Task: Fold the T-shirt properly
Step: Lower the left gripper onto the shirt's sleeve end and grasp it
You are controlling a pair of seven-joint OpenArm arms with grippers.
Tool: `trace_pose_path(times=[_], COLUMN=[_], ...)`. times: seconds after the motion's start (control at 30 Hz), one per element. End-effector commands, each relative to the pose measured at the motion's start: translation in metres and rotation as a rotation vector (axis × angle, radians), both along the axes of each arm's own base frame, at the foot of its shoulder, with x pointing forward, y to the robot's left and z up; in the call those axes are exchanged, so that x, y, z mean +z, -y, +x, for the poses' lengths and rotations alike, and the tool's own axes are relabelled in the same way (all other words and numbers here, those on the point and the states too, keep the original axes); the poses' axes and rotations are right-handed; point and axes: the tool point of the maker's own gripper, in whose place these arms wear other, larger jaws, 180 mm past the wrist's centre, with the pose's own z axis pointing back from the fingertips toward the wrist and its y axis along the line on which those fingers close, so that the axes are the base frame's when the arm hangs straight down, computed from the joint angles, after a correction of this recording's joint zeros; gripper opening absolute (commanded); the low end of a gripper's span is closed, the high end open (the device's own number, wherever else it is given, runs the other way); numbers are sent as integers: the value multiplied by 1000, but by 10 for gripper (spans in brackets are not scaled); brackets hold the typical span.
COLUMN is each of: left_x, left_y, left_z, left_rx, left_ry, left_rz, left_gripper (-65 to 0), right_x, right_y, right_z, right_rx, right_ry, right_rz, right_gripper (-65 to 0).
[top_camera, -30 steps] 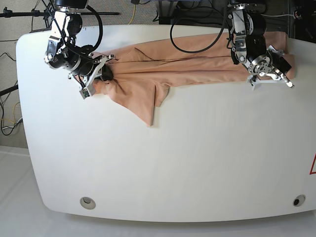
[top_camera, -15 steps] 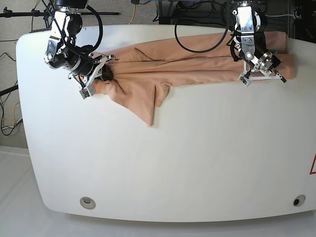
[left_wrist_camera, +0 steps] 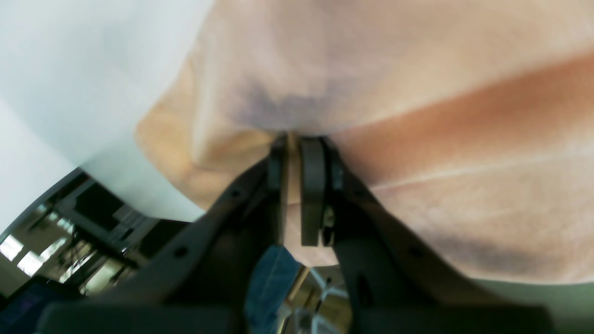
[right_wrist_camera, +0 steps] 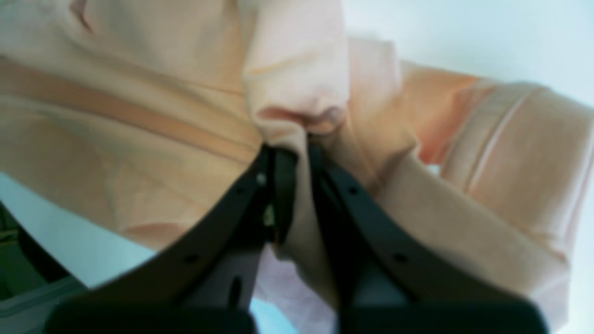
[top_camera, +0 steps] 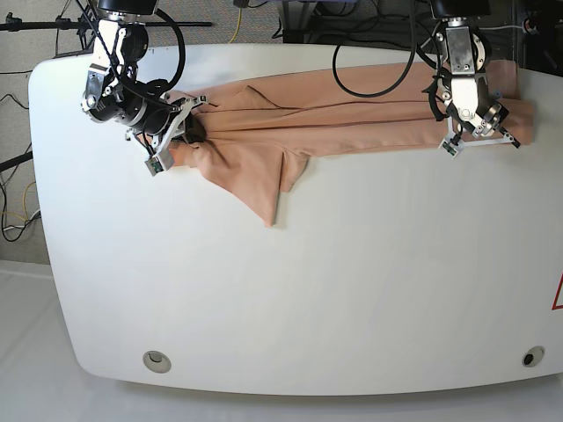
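**Two silver-and-black robot arms**

Both arms have bare metal and black housings, with thick black cables looping from them. The left gripper [left_wrist_camera: 293,153] and right gripper [right_wrist_camera: 297,157] have matte black angled fingers dotted with small round screw holes.

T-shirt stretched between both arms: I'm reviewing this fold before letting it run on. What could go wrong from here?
1. Each claw, left and right, pinches only a small bunch of the T-shirt; pulling it tauter could slip the fabric out.
2. A sleeve flap trails toward the table's middle and may fold under crookedly.
3. The shirt lies near the far table edge, so part could slide off.
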Motion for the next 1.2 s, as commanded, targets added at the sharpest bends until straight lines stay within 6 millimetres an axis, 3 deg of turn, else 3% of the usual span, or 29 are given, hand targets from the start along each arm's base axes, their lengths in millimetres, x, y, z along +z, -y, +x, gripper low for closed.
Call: trace_pose_path(times=[0.0,0.37,0.67,1.17], left_x=[-33,-46,-49,-47], left_y=[16,9,11,38], left_z=[-27,-2,29,77], left_rx=[12,76,91,70], left_ry=[-87,14,39,143], left_rz=[-130,-220,-257,-358], left_gripper=[-611,-610,-610,-608], right_x=[2,3,-1,-21], right_y=[11,11,13,13], right_z=[3,7,25,43], right_rx=[-5,-45,-106,-173], right_ry=[5,4,-13,-14], right_rz=[-42,-31,-8,66], right_gripper=[-650,-650,-650,-650])
